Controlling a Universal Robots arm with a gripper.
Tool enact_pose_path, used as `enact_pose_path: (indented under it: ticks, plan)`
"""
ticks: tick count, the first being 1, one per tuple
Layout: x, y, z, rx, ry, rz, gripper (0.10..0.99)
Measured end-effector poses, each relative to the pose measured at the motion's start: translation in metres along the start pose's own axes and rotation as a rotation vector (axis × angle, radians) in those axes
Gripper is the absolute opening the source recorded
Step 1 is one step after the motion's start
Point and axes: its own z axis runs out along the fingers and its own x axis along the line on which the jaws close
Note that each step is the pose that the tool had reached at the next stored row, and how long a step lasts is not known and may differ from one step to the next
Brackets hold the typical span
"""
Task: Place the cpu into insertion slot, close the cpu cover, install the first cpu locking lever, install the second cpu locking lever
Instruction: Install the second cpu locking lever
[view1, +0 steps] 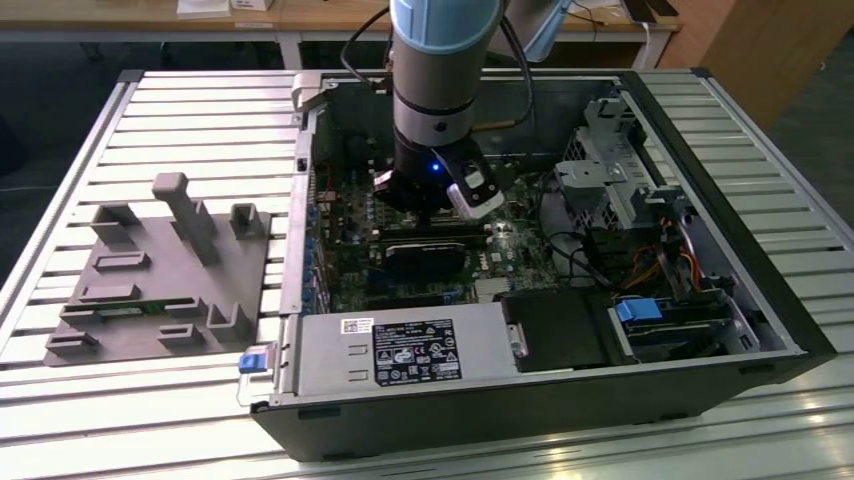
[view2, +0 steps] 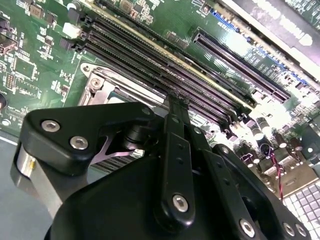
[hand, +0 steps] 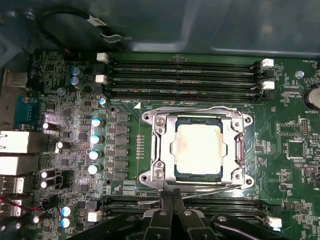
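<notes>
Exterior view: PC case (view1: 747, 330) on slatted metal table (view1: 174, 130), desks behind.

Case (view1: 747, 330): on the slatted table (view1: 80, 130), lying open on its side.
Fixture (view1: 147, 270): on the table, at the exterior view's left of the case, just beside it.
Board (hand: 295, 200): flat inside the case.
Arm (view1: 447, 60): reaches down into the case over the board.
Gripper (hand: 172, 200): just at the slot's edge, over the lever (hand: 210, 189) along that side.
Slot (hand: 197, 150): on the board, between two banks of memory slots (hand: 185, 75).
Cpu (hand: 198, 149): in the slot.
Cover (hand: 160, 150): down over the cpu, framing it.
Power supply (view1: 400, 350): in the case, at the near edge in the exterior view.
Drive cage (view1: 601, 170): in the case, at the exterior view's right of the arm.
</notes>
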Motion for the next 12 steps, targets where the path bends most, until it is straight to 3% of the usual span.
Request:
enact_pose_path:
  ticks: [7, 10, 12]
  plan:
    - [0.0013, -0.0085, -0.0012, -0.05, -0.0006, 0.001, 0.106]
    - [0.0043, -0.0115, -0.0016, -0.075, -0.0012, 0.001, 0.106]
    - [0.0072, -0.0133, -0.0018, -0.086, -0.0014, 0.001, 0.106]
